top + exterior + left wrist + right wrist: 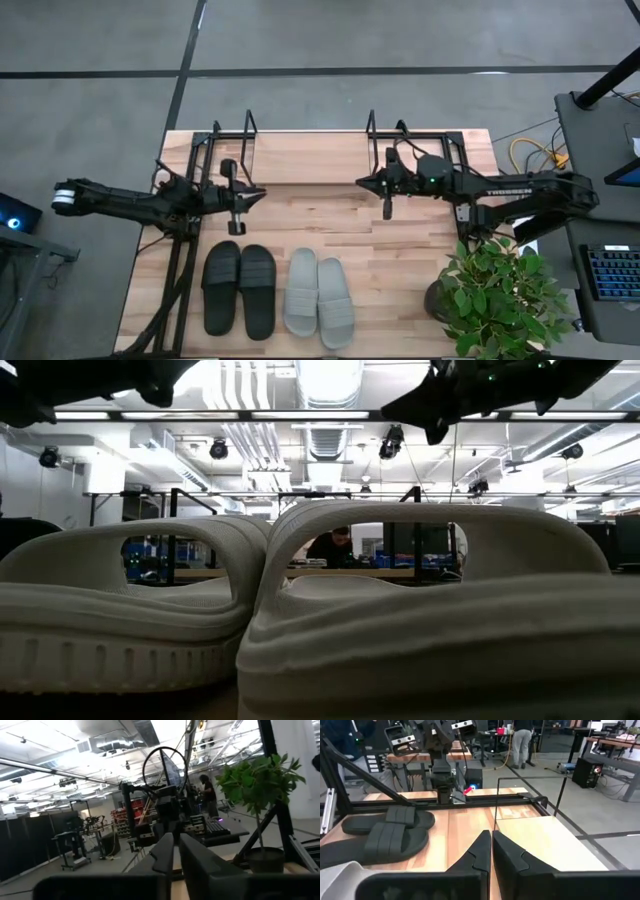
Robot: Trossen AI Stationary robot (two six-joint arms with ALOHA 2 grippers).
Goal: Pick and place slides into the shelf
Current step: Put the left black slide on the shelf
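Two black slides (240, 290) and two light grey slides (318, 295) lie side by side, soles down, on the wooden table near its front edge. The grey pair (430, 620) fills the low view. The shelf (310, 155), a black wire frame on a light board, stands along the far edge. My left gripper (262, 193) hovers slightly open above the table, between the shelf's left end and the black slides (385, 832). My right gripper (360, 182) hovers shut in front of the shelf (540, 832), right of centre. Both grippers hold nothing, as seen for left (175, 842) and right (489, 837).
A potted plant (500, 295) stands at the table's near right corner, below my right arm. A keyboard (612, 272) sits on a desk beyond the right edge. Bare tabletop (320, 220) lies between shelf and slides. A person (335, 545) shows in the room behind.
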